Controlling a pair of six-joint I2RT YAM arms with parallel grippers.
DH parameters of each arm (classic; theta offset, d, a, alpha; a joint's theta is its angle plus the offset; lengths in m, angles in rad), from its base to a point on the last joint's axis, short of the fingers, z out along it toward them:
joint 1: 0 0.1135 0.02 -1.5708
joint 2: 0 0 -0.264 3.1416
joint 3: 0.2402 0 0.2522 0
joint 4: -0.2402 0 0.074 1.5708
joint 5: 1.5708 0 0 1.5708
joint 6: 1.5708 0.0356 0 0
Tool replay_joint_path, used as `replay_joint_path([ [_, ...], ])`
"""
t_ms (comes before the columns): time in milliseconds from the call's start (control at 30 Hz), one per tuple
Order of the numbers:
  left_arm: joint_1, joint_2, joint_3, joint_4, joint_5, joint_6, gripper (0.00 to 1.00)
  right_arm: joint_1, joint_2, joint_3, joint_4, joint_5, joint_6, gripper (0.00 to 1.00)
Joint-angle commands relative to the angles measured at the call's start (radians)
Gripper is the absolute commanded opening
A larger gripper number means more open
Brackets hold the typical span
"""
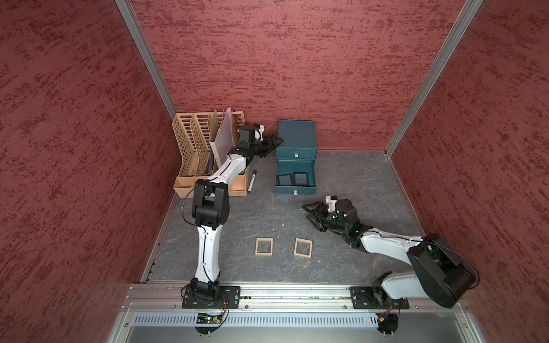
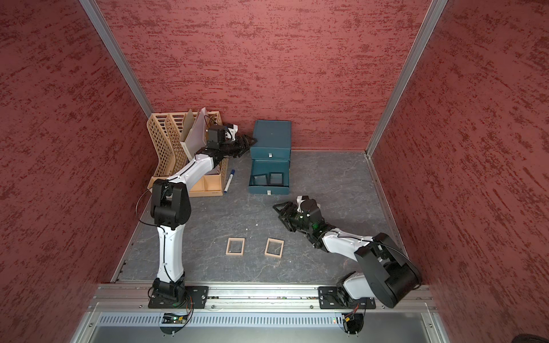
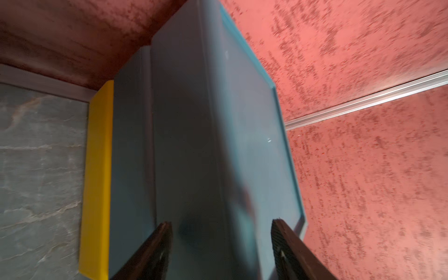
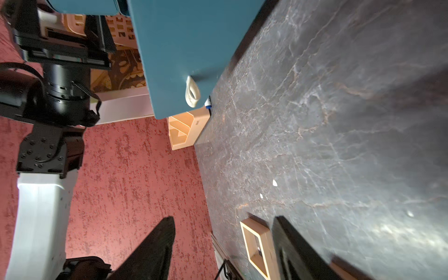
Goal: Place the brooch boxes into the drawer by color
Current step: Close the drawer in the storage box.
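**Two black boxes in the drawer, two tan boxes still on the desk**

Top views: The left tool [image 1: 274, 141] [image 2: 248, 142] is up by the top corner of the blue chest [image 1: 297, 136] [image 2: 271, 136]. I cannot tell from here if it touches the chest. One drawer [image 1: 295, 190] [image 2: 269, 190] is pulled out, between the two tools. Two black boxes [image 1: 283, 179] [image 1: 300, 177] lie flat in it, side by side. The right tool [image 1: 306, 212] [image 2: 277, 210] hangs over the desk [image 1: 356, 184], near the front of the open drawer, with its fingers apart and nothing in them. Two tan boxes [image 1: 263, 246] [image 1: 303, 247] lie on the desk, nearer the robot than the right tool. A rack [image 1: 193, 142] and a pen [image 1: 252, 181] sit behind the left tool's arm.

Left wrist view: The left tool [image 3: 221, 225] has its fingers apart. The chest [image 3: 194, 145] fills the view just ahead of them. The picture is blurry, so I cannot tell if they touch it.

Right wrist view: The right tool [image 4: 223, 223] is spread wide and holds nothing. One tan box [image 4: 257, 247] lies on the desk just beside one finger [image 4: 288, 244]. The drawer front [image 4: 174, 60] with its small pull [image 4: 192, 92] is farther ahead.
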Motion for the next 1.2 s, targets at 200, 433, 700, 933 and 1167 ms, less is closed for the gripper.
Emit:
replay_joint_path([
  [200, -0.007, 0.024, 0.023, -0.078, -0.031, 0.056, 0.6, 0.005, 0.158, 0.002, 0.391, 0.121, 0.116, 0.64],
  [433, -0.009, 0.015, 0.023, -0.099, -0.037, 0.067, 0.6, 0.015, 0.319, 0.068, 0.56, 0.147, 0.156, 0.51],
  [700, -0.009, 0.015, 0.039, -0.113, -0.037, 0.07, 0.6, 0.02, 0.389, 0.129, 0.536, 0.167, 0.142, 0.43],
  [933, -0.011, 0.016, 0.041, -0.113, -0.034, 0.07, 0.6, 0.023, 0.436, 0.159, 0.538, 0.167, 0.158, 0.42],
  [1167, -0.011, 0.016, 0.043, -0.116, -0.03, 0.072, 0.6, 0.029, 0.459, 0.176, 0.542, 0.186, 0.169, 0.37],
])
